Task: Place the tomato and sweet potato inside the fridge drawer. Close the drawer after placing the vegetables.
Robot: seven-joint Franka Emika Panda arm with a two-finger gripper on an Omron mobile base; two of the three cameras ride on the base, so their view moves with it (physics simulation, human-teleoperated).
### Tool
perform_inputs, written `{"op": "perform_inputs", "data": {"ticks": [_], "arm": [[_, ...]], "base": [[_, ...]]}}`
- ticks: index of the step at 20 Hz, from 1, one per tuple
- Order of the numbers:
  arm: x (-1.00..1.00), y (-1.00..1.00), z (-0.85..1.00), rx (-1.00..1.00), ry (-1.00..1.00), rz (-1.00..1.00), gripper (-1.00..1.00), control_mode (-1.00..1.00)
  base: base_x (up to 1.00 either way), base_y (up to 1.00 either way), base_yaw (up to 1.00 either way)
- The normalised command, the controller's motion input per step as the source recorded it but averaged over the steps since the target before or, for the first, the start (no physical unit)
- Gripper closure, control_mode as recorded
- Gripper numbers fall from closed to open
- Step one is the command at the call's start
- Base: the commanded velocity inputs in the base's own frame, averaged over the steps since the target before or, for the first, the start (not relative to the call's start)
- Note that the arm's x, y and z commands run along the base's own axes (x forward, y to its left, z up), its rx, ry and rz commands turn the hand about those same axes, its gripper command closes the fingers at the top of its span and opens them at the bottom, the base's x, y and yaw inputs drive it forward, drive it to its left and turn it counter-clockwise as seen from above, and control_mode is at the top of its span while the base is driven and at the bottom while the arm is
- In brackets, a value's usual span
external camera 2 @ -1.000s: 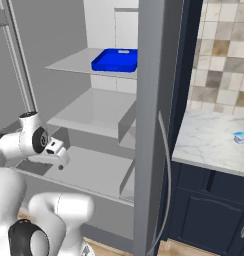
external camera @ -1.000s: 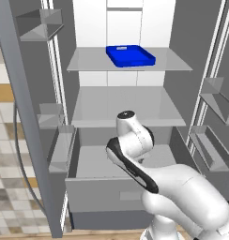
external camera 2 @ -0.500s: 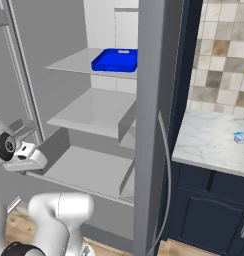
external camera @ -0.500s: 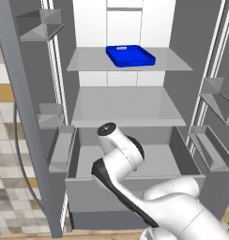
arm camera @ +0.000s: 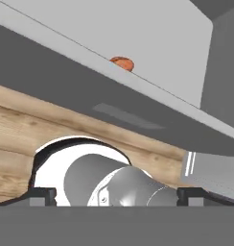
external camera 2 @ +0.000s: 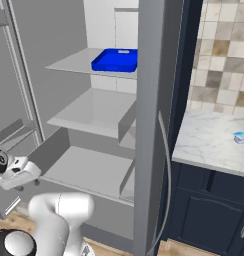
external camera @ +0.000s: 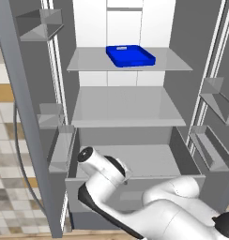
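Left base view: fridge stands open, the drawer pulled out at the bottom w/ its grey floor bare where it shows. The white arm bends low in front of the drawer's front panel, covering part of it. Two shelves above; a blue tray sits on the upper shelf. Small grey door bins hang on both sides.

Right base view: same fridge seen past its door edge. The drawer is out, tray up top. The hand sits far left, low, outside the drawer's front corner. To the right — a marble counter over dark blue cabinets, w/ a small pale-blue thing on it, too small to name.

Hand view: camera looks down from above the drawer front over its rim. The sweet potato peeks over that rim — just its orange-red top, inside the drawer. Wood floor below. Claw: dark tips sit far apart at the bottom corners, nothing between them, so spread wide.
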Motion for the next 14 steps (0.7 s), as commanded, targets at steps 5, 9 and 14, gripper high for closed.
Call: {"op": "perform_inputs", "data": {"ticks": [5,9,14], "arm": [[0.02,0.26,-0.64,-0.13,0.14,0.12,-1.00,-1.00],[0.28,0.07,-0.55,-0.05,0.12,0.13,-1.00,-1.00],[0.52,0.00,-0.47,0.00,0.08,0.18,-1.00,-1.00]], "base": [[0.00,0.00,0.00],[0.00,0.00,0.00],[0.00,0.00,0.00]]}}
